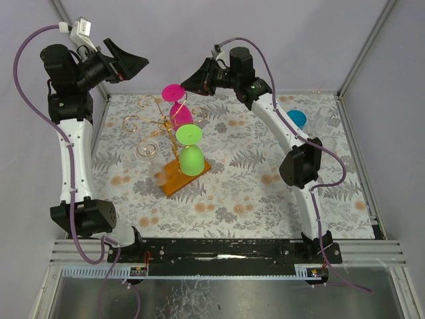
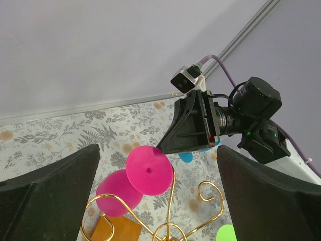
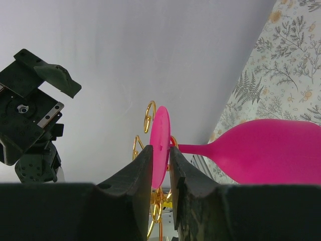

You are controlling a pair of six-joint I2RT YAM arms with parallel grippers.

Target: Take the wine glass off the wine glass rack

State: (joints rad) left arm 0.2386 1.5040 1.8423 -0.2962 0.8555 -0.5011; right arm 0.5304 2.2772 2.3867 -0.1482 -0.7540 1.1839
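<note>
Bench: flat, grey fern-and-flower print | wine glass rack: thin curled gold wire, orange-brown wooden base, near bench centre | pink wine glass: glossy, inverted, rack's 1 o'clock arm | right pincer: narrow, apparently gripping its round foot | left pincer: wide, 10 o'clock

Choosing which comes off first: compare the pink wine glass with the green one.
The pink wine glass hangs at the far side of the wine glass rack; the green wine glass, the near side. The pink glass's foot sits between the right gripper's fingers; the green one is untouched. Both hang bowl-down.
</note>
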